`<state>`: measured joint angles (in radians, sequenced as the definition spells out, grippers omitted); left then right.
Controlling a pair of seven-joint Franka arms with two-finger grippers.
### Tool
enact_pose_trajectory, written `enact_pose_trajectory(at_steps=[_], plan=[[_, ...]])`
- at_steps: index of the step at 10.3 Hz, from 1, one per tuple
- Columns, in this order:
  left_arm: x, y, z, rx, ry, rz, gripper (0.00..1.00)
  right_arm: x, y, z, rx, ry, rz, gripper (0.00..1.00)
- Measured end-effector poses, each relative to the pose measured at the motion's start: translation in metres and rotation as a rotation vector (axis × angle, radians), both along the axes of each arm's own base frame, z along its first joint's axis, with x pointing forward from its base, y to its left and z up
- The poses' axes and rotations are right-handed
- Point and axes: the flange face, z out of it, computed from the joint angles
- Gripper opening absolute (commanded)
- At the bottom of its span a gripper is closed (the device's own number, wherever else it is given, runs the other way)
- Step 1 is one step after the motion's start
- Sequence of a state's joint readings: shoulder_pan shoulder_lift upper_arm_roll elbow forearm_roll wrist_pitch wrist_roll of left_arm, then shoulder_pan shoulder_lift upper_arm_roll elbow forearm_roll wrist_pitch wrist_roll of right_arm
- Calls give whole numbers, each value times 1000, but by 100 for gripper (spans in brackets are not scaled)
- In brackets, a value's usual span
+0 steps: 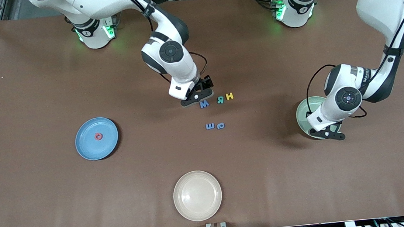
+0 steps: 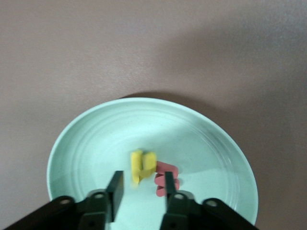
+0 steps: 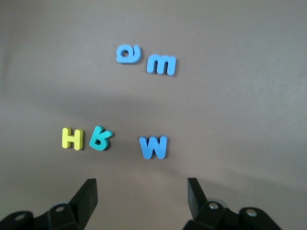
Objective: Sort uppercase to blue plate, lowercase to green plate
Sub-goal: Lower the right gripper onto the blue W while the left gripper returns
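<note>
The green plate [image 1: 305, 112] [image 2: 86, 143] lies at the left arm's end of the table, with a yellow h [image 2: 142, 165] and a red w [image 2: 165, 179] in it. My left gripper [image 1: 328, 134] [image 2: 142, 178] hangs low over this plate, open. The h is free just past its fingertips, and one finger partly hides the w. The blue plate [image 1: 96, 138] holds the red G [image 1: 98, 136]. Mid-table lie the blue W [image 1: 204, 104] [image 3: 153, 146], teal R [image 1: 220, 100] [image 3: 100, 139] and yellow H [image 1: 229, 96] [image 3: 72, 138]. My right gripper [image 1: 200, 95] [image 3: 141, 187] is open and empty, well above the table beside the W.
Two small blue lowercase letters, an m [image 1: 210, 126] [image 3: 161, 64] and a rounded g-like one [image 1: 220, 125] [image 3: 128, 53], lie side by side nearer to the front camera than the W. A beige plate [image 1: 197, 195] sits close to the table's front edge.
</note>
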<state>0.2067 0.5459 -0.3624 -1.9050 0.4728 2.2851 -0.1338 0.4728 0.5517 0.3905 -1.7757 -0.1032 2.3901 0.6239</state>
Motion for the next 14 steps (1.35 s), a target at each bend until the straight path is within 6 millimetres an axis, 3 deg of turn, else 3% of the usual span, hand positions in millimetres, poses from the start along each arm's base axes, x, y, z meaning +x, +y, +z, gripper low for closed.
enact_pose_trajectory(at_steps=[2,5,9,14], plan=[[4,-7,24,-9,-40,17,77,-3,5,-19,-18,-21,-30,80],[11,-39,58,-67,-86,28,82,-9,10,-54,-18,-20,-73,77],[9,-93,73,-145,-96,61,81,-20,16,-78,-34,-30,-37,73],[8,-148,89,-178,-130,58,80,-17,15,-102,-27,-41,-27,70]])
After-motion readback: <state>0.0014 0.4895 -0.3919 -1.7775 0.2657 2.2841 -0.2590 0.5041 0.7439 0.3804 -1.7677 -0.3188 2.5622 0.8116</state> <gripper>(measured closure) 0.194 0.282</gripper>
